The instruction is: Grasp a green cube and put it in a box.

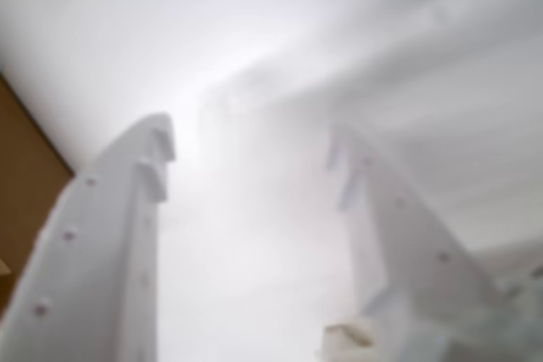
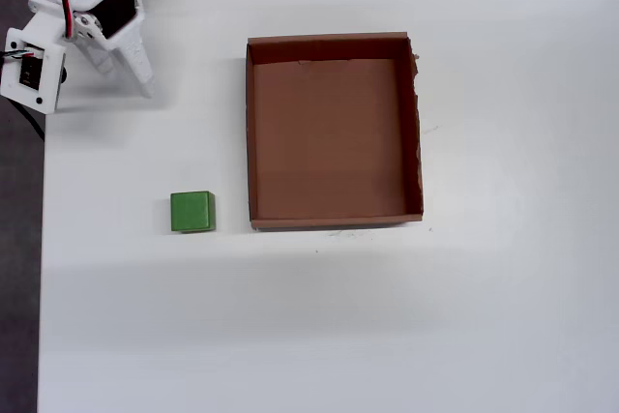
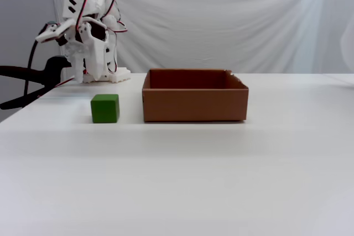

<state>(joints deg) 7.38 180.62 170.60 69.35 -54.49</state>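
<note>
nothing is being carried yet: the gripper (image 1: 254, 167) is hanging with its jaws apart and empty, well away from the green cube (image 2: 192, 212), which is sitting on the white table (image 2: 319, 326) just beside the empty cardboard box (image 2: 334, 222), so grasp, carry and drop are all waiting.

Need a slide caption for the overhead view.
Green cube sits on the table left of the empty cardboard box; arm parked top-left.
</note>
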